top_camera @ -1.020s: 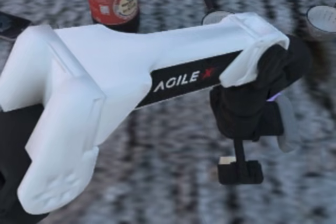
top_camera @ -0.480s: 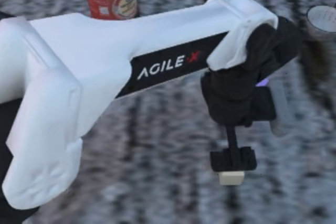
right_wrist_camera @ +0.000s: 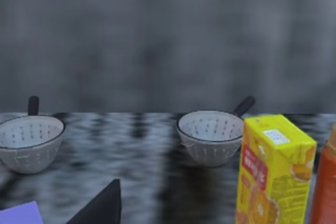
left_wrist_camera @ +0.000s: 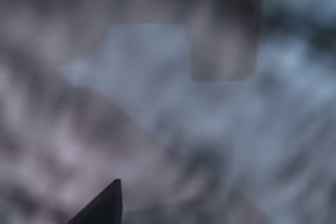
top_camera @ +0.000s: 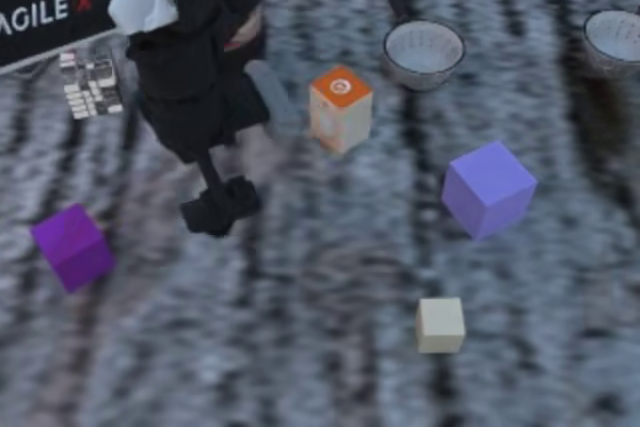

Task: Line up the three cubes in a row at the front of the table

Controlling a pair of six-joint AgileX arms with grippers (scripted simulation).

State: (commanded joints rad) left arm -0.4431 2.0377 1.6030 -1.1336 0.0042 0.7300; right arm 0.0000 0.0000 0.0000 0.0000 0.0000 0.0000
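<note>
The small cream cube (top_camera: 440, 324) rests alone on the table (top_camera: 320, 347), near the front and right of centre. Farther back on the right stands the larger lavender-blue cube (top_camera: 487, 188); a corner of that cube (right_wrist_camera: 18, 214) shows in the right wrist view. The deep purple cube (top_camera: 72, 245) lies at the left. My left gripper (top_camera: 222, 209) hangs open and empty over the table between the purple cube and the middle, well apart from every cube. One dark fingertip (left_wrist_camera: 107, 205) shows above blurred table. My right gripper is outside the top view; its fingertip (right_wrist_camera: 105, 205) holds nothing.
A cream box with an orange top (top_camera: 340, 107) stands at the back middle. Two colanders (top_camera: 424, 50) (top_camera: 612, 37) sit at the back right. A keypad device (top_camera: 90, 85) lies back left. A yellow carton (right_wrist_camera: 273, 171) and an orange bottle (right_wrist_camera: 325, 182) stand near the right gripper.
My left gripper let go of the cream cube at the front right of centre, then the arm swung back and far to the left. The cube stays where it was set.
</note>
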